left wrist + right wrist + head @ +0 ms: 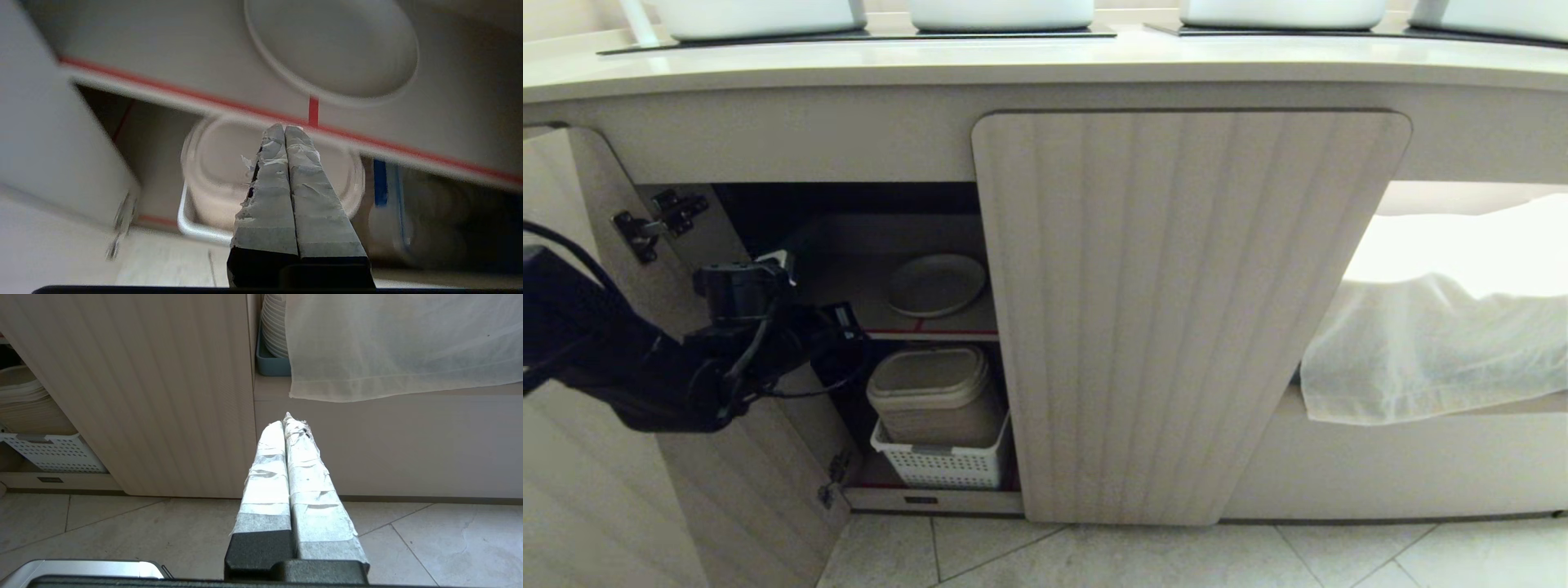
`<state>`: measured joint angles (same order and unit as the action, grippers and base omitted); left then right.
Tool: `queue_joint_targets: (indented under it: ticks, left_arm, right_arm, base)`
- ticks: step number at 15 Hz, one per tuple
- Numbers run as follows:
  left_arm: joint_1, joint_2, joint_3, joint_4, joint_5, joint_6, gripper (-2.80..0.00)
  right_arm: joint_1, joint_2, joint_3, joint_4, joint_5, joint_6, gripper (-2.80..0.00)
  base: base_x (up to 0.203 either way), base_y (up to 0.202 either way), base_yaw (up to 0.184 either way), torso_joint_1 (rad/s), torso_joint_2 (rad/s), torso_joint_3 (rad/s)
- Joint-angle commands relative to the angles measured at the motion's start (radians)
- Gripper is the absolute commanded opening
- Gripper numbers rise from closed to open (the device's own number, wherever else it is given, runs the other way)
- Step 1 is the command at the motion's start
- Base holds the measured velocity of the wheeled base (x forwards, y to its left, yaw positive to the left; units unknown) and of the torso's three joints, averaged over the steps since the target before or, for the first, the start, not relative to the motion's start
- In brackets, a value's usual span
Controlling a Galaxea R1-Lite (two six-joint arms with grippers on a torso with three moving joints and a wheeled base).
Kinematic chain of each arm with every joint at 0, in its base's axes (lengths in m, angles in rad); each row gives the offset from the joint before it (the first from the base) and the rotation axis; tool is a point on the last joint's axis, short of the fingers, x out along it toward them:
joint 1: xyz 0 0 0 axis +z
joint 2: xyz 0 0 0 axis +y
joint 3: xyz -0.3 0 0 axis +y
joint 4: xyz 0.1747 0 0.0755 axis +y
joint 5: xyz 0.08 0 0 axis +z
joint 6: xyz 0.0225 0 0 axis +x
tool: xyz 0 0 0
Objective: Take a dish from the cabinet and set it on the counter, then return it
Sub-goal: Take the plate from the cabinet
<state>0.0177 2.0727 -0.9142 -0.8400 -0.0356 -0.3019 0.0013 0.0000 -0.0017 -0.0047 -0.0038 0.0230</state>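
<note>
The off-white dish (936, 283) lies flat on the red-edged upper shelf (931, 333) of the cabinet (1176, 310), whose left door (572, 457) is swung open and whose right door is closed. The cream counter (1045, 65) runs above. My left arm (645, 376) reaches in at the open side. The left gripper (284, 128) is shut and empty, just in front of the shelf's red edge and short of the dish (333, 49). My right gripper (288, 418) is shut and empty, held low over the floor and facing the closed door.
On the lower shelf a white perforated basket (943, 461) holds lidded beige containers (927, 384). A white cloth (1437, 351) hangs over the unit at the right, with stacked plates (273, 330) behind it. White tubs (1001, 12) stand on the counter.
</note>
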Motion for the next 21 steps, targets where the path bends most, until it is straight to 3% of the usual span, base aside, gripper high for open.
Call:
queue_joint_targets:
  ticks: [1, 7, 12, 21]
  left_arm:
    - [0.001, 0.069, -0.072, -0.004, 0.001, -0.001, -2.8]
    - [0.004, 0.222, -0.326, 0.009, 0.006, -0.002, -2.8]
    - [0.007, 0.309, -0.452, 0.029, 0.007, -0.002, -2.8]
    - [0.013, 0.406, -0.766, 0.264, 0.011, -0.002, -2.8]
  right_arm:
    - [0.0, 0.0, 0.0, -0.001, -0.001, 0.0, -2.8]
    - [0.0, 0.0, 0.0, -0.001, -0.001, 0.0, -2.8]
    - [0.0, 0.0, 0.0, 0.0, -0.001, 0.0, -2.8]
    - [0.0, 0.0, 0.0, 0.0, -0.001, 0.0, -2.8]
  base:
    - [0.0, 0.0, 0.0, 0.0, 0.0, 0.0]
    - [0.0, 0.0, 0.0, 0.0, 0.0, 0.0]
    - [0.0, 0.0, 0.0, 0.0, 0.0, 0.0]
    - [0.0, 0.0, 0.0, 0.0, 0.0, 0.0]
